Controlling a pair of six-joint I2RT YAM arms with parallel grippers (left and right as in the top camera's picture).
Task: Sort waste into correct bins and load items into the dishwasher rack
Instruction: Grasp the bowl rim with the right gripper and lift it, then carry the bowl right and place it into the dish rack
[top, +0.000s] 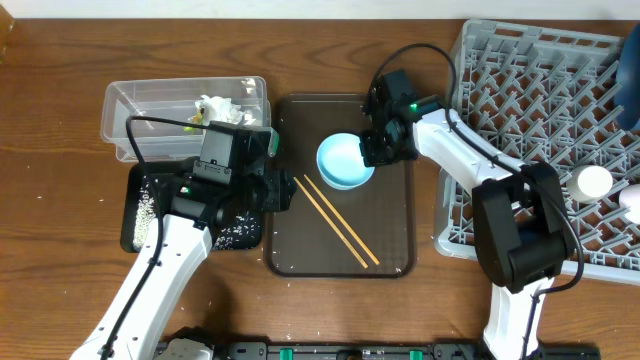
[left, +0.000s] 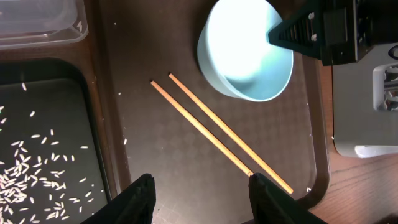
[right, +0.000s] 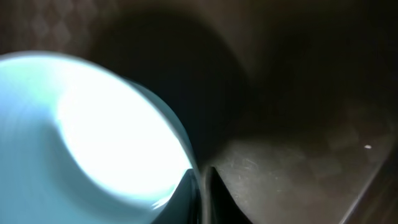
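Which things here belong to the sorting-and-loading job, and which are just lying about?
Job: bowl, chopsticks, rice grains, tissue, clear tub, black tray, rack, cup.
Lying about: brown serving tray, table.

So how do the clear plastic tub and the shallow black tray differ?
The clear plastic rectangular tub is deep and see-through; the black rectangular tray is shallow and opaque. The tub holds crumpled white tissue; the tray holds scattered white grains. Both are rectangular, left of the brown serving tray.

Even overhead light, bowl (right: 93, 137) glaring (blurred close-up)
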